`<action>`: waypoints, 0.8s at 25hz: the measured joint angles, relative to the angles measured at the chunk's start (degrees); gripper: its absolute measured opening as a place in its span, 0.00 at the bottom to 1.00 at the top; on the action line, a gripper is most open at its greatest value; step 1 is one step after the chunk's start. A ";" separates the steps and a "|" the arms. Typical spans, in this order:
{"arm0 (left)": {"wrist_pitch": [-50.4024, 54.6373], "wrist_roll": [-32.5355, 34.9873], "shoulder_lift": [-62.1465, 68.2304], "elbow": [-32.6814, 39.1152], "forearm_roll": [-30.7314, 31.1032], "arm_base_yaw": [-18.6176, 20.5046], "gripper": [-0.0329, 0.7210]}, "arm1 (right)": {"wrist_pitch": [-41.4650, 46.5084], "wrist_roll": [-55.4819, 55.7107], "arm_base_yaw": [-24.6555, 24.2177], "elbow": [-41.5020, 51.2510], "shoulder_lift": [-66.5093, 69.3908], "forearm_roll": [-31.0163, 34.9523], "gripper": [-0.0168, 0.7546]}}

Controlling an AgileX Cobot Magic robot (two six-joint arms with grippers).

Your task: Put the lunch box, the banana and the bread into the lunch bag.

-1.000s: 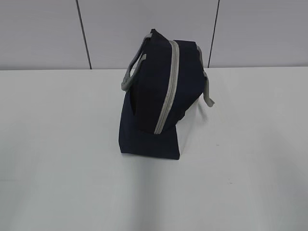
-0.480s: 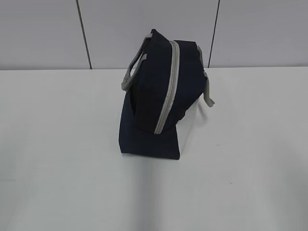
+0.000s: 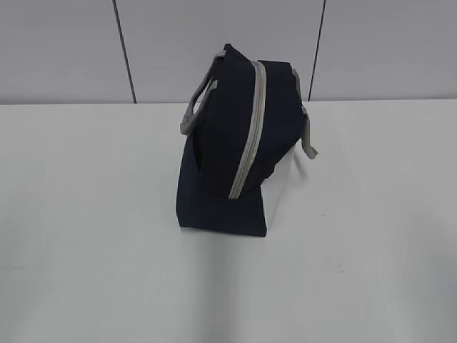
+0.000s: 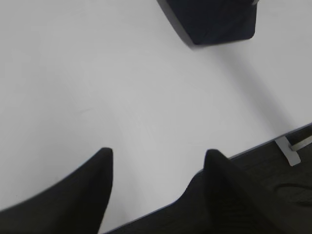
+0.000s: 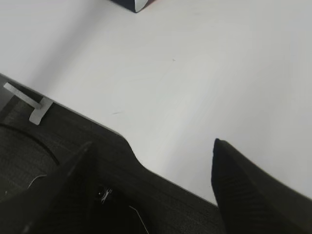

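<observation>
The dark navy lunch bag (image 3: 232,153) stands upright in the middle of the white table (image 3: 86,214), its grey zipper (image 3: 250,136) running closed down the near side, grey handles on both sides. Its corner shows at the top of the left wrist view (image 4: 214,19) and the right wrist view (image 5: 131,4). The lunch box, the banana and the bread are out of view. My left gripper (image 4: 158,153) is open and empty over the table's front edge. My right gripper (image 5: 152,144) is open and empty over the same edge. Neither arm shows in the exterior view.
A grey panelled wall (image 3: 214,28) stands behind the table. The table's front edge (image 4: 253,148) drops to dark floor with a grey bracket (image 4: 292,148); the same edge and a bracket (image 5: 36,109) show in the right wrist view.
</observation>
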 joint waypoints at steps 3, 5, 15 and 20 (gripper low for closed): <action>-0.07 0.00 -0.22 0.00 0.00 2.07 0.59 | 0.04 0.11 -5.80 0.00 -1.87 0.00 0.71; -0.07 0.00 -1.21 0.00 0.00 4.33 0.59 | 0.13 0.11 -11.13 0.00 -4.18 0.00 0.71; 0.09 0.00 -8.25 0.00 0.00 13.31 0.57 | 0.70 0.11 -34.21 0.00 -13.54 -0.12 0.71; 0.10 0.00 -8.77 0.00 0.00 13.60 0.56 | 0.84 0.24 -36.40 0.00 -13.63 -0.12 0.71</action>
